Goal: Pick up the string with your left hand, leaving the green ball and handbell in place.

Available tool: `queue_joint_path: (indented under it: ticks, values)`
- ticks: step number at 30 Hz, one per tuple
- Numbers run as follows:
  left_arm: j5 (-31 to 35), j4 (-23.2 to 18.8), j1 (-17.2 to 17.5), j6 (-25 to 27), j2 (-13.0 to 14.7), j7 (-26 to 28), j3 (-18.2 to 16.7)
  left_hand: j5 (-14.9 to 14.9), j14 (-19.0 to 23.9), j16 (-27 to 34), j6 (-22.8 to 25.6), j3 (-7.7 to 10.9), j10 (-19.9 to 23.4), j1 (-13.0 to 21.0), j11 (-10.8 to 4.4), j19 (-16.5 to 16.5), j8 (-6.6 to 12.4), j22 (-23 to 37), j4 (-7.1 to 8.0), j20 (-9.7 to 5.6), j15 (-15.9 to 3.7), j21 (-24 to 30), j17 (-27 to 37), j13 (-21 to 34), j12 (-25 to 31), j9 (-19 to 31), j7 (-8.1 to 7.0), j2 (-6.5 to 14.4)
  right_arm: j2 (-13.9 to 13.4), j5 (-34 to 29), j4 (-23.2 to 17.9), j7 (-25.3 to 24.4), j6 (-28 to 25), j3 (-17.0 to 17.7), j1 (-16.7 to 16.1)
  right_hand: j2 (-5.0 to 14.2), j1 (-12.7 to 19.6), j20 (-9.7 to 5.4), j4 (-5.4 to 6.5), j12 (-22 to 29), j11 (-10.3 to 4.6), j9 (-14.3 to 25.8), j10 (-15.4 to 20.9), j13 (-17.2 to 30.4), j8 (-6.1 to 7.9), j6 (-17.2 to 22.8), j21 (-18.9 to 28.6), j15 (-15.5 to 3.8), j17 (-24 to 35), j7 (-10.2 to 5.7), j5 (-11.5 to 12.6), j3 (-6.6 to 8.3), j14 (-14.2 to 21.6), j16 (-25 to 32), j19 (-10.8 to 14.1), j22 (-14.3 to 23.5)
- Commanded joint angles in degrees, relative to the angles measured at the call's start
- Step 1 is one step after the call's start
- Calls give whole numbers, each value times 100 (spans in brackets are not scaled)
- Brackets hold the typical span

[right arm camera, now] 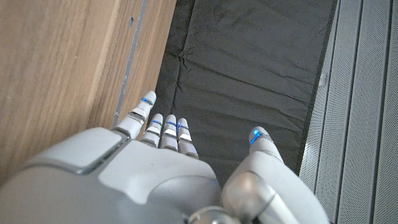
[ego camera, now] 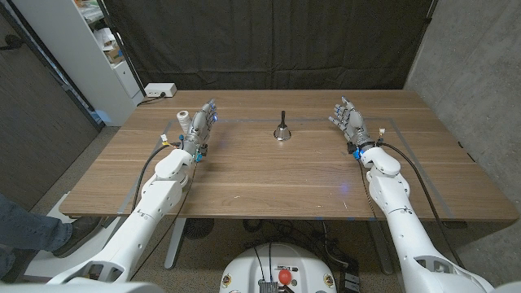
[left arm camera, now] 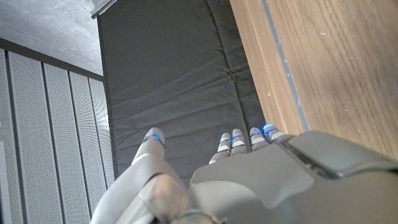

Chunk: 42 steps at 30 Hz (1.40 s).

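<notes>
- The handbell (ego camera: 281, 131) stands upright at the middle of the counter (ego camera: 269, 179), its dark handle pointing straight up. I place everything else from it.
- The left hand (ego camera: 199, 124) is well off to the bell's left, about level with it. Its fingers are apart and reach toward the far edge, and it holds nothing.
- The right hand (ego camera: 348, 118) is roughly as far off on the bell's other side. Its fingers are spread too, and there is nothing in them.
- The string is just to the left of the left hand. From where I look, it is a white roll on the wood well to the bell's left, standing with its long axis upright. I cannot pick out the green ball.
- As I judge it, the reach can be planned now that the string is found. It stands on the bell's left, so the left hand is the nearer one.
- The counter is brown wood with a faint taped line (ego camera: 244, 120) running past the bell on its far side.
- A white box (ego camera: 159, 89) with a cable sits at the far corner to the bell's left.
- A black curtain (ego camera: 269, 41) hangs behind the bell, and a grey wall (ego camera: 472, 57) closes in on its right.
- A person's leg and shoe (ego camera: 49, 232) show on the floor at the near left.
</notes>
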Motion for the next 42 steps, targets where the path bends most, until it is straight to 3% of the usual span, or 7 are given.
queue_joint_path:
  ticks: [1, 42]
  values:
    - [193, -115, 80, 197, -73, -94, -216, -7, 5, 38, 14, 42, 13, 27, -17, 9, 33, 15, 1, 44, -21, -3, 30, 7, 35, 29, 14, 64, 384, -529, 106, 265, -45, 405, 115, 41, 20, -23, 3, -4, 11, 20, -35, 23, 30, 29, -27, 35, 8, -24, 35, 30, -45, 17, 12, 19]
    - [174, -658, 714, -114, 0, -183, -707, -79, 84, 44, 106, 97, 75, 148, -61, -5, 36, 19, -59, 97, -51, -47, 29, -75, 51, 28, -12, 172, 677, -909, 53, 302, 77, 609, -3, 73, 22, -32, -8, -64, -39, 20, -115, 26, 30, 92, -126, 2, -45, -50, 68, 6, -75, 12, 30, 22]
